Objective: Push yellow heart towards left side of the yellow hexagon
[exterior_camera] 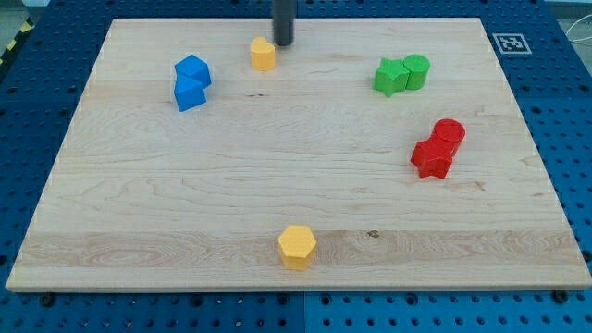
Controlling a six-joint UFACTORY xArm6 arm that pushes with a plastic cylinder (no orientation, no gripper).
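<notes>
A yellow heart (264, 54) lies near the view's top, left of centre. A yellow hexagon (297, 246) lies near the view's bottom edge, at the centre. My tip (282, 43) stands at the view's top, just right of and above the yellow heart, very close to it; I cannot tell whether it touches. The heart is far above the hexagon in the view.
Two blue blocks (191, 81) sit together at the upper left. Two green blocks (401, 74) sit together at the upper right. Two red blocks (437, 148) sit together at the right. The wooden board (139, 213) lies on a blue perforated table.
</notes>
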